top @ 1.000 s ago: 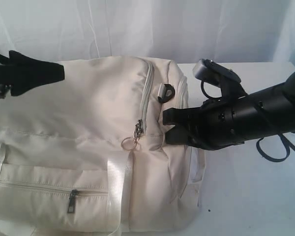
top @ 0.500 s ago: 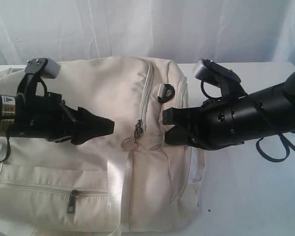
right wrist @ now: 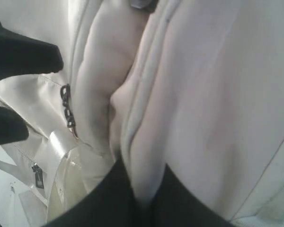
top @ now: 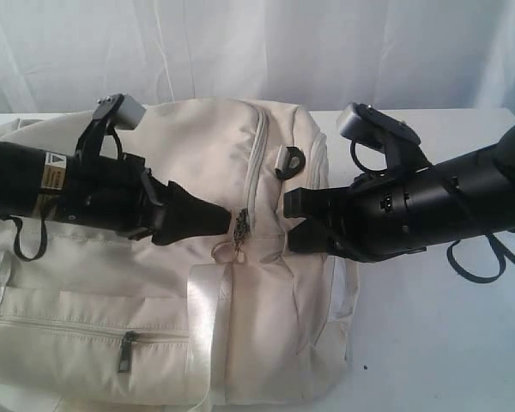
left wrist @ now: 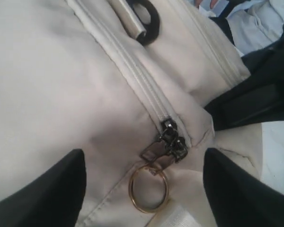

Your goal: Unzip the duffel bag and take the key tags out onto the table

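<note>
The cream duffel bag (top: 180, 172) lies across the white table (top: 429, 343), its main zip closed. Two dark metal pulls (left wrist: 173, 141) sit at the zip's end, with a brass ring (left wrist: 149, 187) hanging from them. My left gripper (top: 213, 219) hovers just short of those pulls, and in the left wrist view it (left wrist: 144, 156) stands open with the pulls and ring between its fingers (left wrist: 42, 189). My right gripper (top: 293, 221) is at the bag's right end, shut on a fold of bag fabric (right wrist: 142, 187). The key tags are out of view.
A front pocket with a small dark zip pull (top: 127, 343) faces the near edge. A shiny webbing strap (top: 208, 318) runs down the bag's front. A black loop with a metal piece (top: 287, 160) sits near the top. Dark cables (top: 476, 257) hang from the right arm.
My left arm has swept rightwards across the bag, from the far left edge to the main zip's pulls, jaws still open. The right arm and its pinch on the fabric have not moved.
</note>
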Robot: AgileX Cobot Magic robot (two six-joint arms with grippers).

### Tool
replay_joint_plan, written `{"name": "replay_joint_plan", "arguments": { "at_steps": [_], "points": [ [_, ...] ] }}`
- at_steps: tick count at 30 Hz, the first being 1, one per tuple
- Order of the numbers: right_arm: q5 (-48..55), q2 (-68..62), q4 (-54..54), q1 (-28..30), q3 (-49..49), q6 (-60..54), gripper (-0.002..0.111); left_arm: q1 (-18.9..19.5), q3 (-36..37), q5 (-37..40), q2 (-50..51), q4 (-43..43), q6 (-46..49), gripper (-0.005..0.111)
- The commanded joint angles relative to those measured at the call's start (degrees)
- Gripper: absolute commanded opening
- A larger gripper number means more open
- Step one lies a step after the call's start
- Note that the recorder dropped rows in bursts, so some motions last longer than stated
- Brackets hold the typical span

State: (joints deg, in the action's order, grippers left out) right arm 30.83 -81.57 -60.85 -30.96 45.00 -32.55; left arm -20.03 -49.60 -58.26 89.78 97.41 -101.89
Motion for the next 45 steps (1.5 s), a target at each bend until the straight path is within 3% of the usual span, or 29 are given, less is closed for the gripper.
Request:
{"name": "replay_joint_plan", "arguments": {
  "at_steps": [1, 7, 21, 31, 41, 45],
  "points": [
    [-0.78, 0.07, -0.99, -0.07, 0.24, -0.80, 0.000, -0.26, -0.34, -1.79, 1.05, 0.30, 0.32, 0.072],
    [-0.78, 0.07, -0.99, -0.07, 0.24, -0.80, 0.000, -0.26, -1.99, -2.63, 2.63, -0.22, 1.68, 0.062],
    [-0.78, 0.07, -0.99, -0.07, 0.24, -0.80, 0.000, -1.38, -6.21, -4.85, 6.25, -0.05, 1.31, 0.062],
    [-1.03, 0.07, -0.99, -0.07, 0.24, -0.80, 0.000, -5.47, -8.79, -5.26, 8.36, 0.80, 0.40, 0.061],
    [-1.15, 0.07, -0.99, -0.07, 0.24, -0.24, 0.000, -5.36, -9.05, -4.65, 8.36, 1.40, 0.32, 0.017],
    [-1.15, 0.07, -0.99, -0.07, 0.24, -0.37, 0.000, -5.36, -9.05, -4.99, 8.25, 1.40, 1.81, 0.010]
  ]
}}
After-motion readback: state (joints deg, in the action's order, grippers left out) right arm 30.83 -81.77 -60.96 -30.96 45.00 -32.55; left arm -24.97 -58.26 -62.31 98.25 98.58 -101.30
